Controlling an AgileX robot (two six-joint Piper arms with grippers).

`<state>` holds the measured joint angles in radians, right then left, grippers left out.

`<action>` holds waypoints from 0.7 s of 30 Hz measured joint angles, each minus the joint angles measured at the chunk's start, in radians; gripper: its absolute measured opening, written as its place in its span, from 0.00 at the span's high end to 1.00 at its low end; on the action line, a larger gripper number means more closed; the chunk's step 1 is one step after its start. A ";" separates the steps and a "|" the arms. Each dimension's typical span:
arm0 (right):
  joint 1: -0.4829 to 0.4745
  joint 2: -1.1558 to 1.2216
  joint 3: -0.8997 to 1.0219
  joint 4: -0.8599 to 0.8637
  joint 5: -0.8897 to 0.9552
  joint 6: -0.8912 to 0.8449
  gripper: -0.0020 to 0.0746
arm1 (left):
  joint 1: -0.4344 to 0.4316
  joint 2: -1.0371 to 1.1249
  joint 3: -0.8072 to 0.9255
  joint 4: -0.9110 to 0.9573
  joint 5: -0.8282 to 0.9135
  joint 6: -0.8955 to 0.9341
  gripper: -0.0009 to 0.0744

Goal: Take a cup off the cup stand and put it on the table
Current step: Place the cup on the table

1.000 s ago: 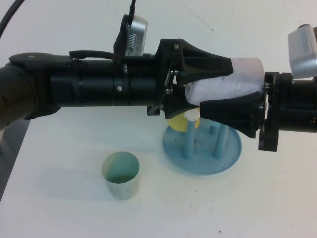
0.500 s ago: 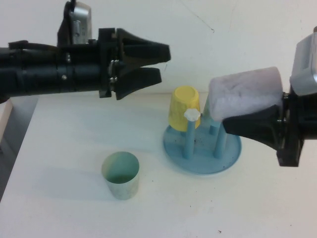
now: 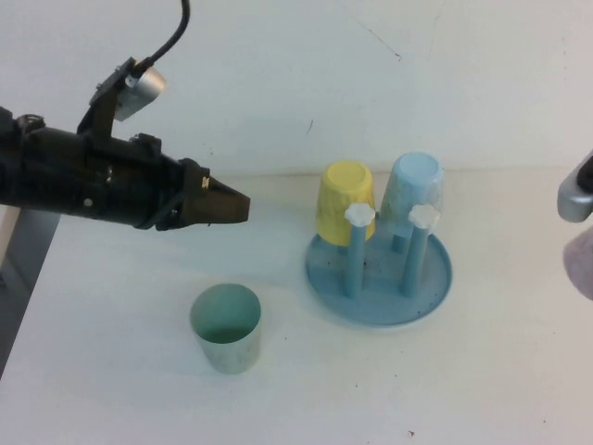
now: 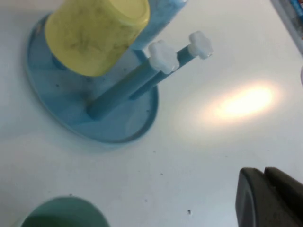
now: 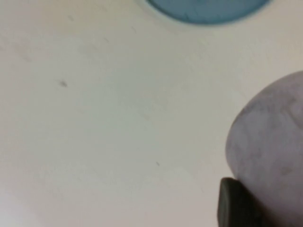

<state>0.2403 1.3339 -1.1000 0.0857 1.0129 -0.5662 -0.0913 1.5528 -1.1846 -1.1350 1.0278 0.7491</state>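
The pale pink cup [image 5: 270,137] is held in my right gripper [image 5: 265,208], which is shut on it, above the white table [image 5: 94,118] to the right of the cup stand. In the high view only a sliver of the cup [image 3: 585,261] shows at the right edge. The blue cup stand [image 3: 378,289] holds a yellow cup [image 3: 345,202] and a light blue cup [image 3: 414,190] upside down; two front pegs with white knobs [image 3: 359,216] are bare. My left gripper [image 3: 237,206] is shut and empty, left of the stand, above the table. It also shows in the left wrist view [image 4: 270,198].
A green cup [image 3: 225,326] stands upright on the table [image 3: 111,371] in front of my left gripper, left of the stand. The stand [image 4: 71,118] and yellow cup [image 4: 94,33] show in the left wrist view. The stand's rim [image 5: 208,9] shows in the right wrist view.
My right gripper has carried the pink cup to the right, away from the stand, nearly out of the high view. My left gripper let go of it, drew back left and shut.
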 joint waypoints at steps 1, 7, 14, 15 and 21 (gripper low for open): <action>0.000 0.025 -0.001 -0.074 0.006 0.045 0.69 | 0.000 -0.022 0.019 0.021 -0.027 0.002 0.98; 0.000 0.201 -0.004 -0.306 -0.015 0.203 0.69 | 0.000 -0.253 0.198 0.054 -0.209 0.039 0.99; 0.000 0.361 -0.031 -0.320 -0.096 0.218 0.69 | 0.000 -0.469 0.392 0.058 -0.255 0.072 0.99; 0.000 0.385 -0.040 -0.320 -0.089 0.213 0.69 | 0.000 -0.480 0.414 0.058 -0.238 0.074 0.99; 0.000 0.518 -0.111 -0.320 0.023 0.147 0.69 | 0.000 -0.478 0.481 0.054 -0.167 0.089 0.99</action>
<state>0.2403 1.8520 -1.2110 -0.2340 1.0363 -0.4195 -0.0913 1.0747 -0.7032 -1.0812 0.8607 0.8385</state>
